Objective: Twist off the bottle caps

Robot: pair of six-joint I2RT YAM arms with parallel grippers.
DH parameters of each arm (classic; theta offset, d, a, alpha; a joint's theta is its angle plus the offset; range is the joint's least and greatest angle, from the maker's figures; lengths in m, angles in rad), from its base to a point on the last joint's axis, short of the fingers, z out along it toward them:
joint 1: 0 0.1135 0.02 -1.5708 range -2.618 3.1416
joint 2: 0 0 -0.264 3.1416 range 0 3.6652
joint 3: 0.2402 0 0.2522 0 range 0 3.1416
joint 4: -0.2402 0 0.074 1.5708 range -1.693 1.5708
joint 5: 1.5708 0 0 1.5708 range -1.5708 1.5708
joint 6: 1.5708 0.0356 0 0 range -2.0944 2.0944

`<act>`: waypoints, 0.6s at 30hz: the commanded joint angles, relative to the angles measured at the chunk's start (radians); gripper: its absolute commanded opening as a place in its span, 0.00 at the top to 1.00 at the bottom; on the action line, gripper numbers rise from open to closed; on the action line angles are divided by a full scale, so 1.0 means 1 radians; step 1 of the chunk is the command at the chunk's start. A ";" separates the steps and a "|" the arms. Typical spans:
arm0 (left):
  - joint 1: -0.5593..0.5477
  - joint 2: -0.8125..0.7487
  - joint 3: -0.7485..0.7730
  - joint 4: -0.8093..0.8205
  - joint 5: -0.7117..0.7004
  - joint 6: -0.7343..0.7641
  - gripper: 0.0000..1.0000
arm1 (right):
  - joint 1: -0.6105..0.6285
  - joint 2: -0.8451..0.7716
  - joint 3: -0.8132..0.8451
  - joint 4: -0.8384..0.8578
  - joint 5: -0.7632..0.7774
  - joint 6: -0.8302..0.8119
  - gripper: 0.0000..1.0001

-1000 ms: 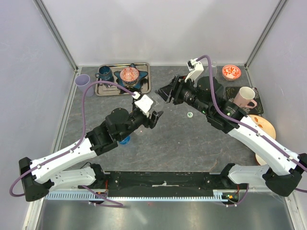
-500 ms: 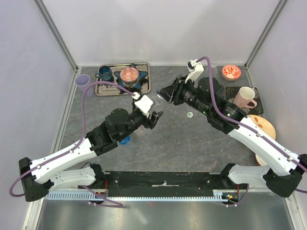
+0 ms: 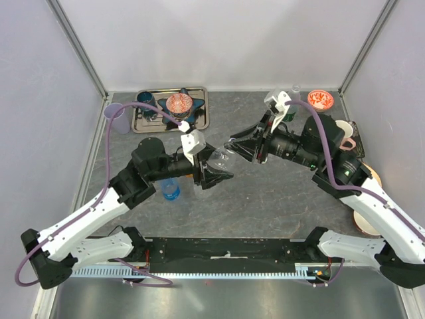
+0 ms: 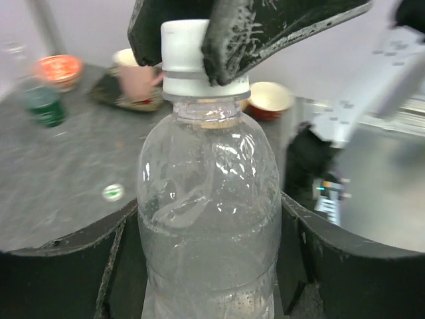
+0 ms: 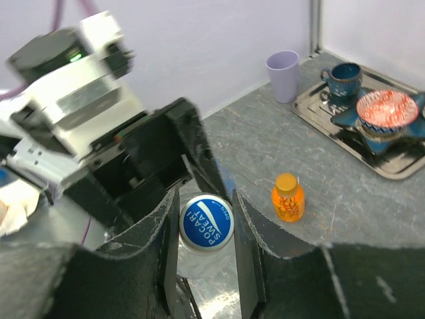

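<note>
My left gripper [image 3: 214, 170] is shut on the body of a clear plastic bottle [image 3: 220, 158] and holds it tilted above the table; the bottle fills the left wrist view [image 4: 209, 199]. My right gripper [image 3: 235, 147] is shut on the bottle's white and blue cap [image 5: 206, 222], one finger on each side. The cap shows white from the side in the left wrist view [image 4: 186, 56]. A loose white and green cap [image 4: 113, 192] lies on the table. A small orange bottle with an orange cap [image 5: 287, 196] stands upright. A clear bottle [image 3: 170, 191] with a blue lower part stands by the left arm.
A metal tray [image 3: 201, 118] at the back left holds a blue mug [image 3: 145, 101] and a red bowl on a star plate [image 3: 179, 104]. A lavender cup [image 3: 117, 117] stands beside it. A pink mug [image 3: 340, 135], red bowl [image 3: 320, 100] and yellow plate [image 3: 369, 177] are on the right.
Both grippers moved toward the front and rose a little. The clear bottle is now held up between them, and the right gripper has closed round its cap. The right arm now hides the loose cap in the top view.
</note>
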 commanded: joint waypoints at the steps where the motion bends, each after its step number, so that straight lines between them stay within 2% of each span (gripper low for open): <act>1: 0.080 0.064 0.057 0.178 0.670 -0.261 0.68 | 0.009 -0.008 0.019 0.011 -0.199 -0.122 1.00; 4: 0.137 0.103 0.042 0.305 0.809 -0.411 0.67 | 0.009 -0.030 0.010 0.013 -0.274 -0.155 1.00; 5: 0.140 0.112 0.037 0.382 0.832 -0.444 0.67 | 0.009 -0.039 0.009 0.011 -0.291 -0.162 1.00; 11: 0.156 0.170 0.020 0.587 0.941 -0.625 0.67 | 0.009 -0.068 0.004 0.002 -0.443 -0.218 1.00; 18: 0.171 0.225 0.020 0.638 1.009 -0.671 0.67 | 0.009 -0.084 -0.011 -0.004 -0.580 -0.264 1.00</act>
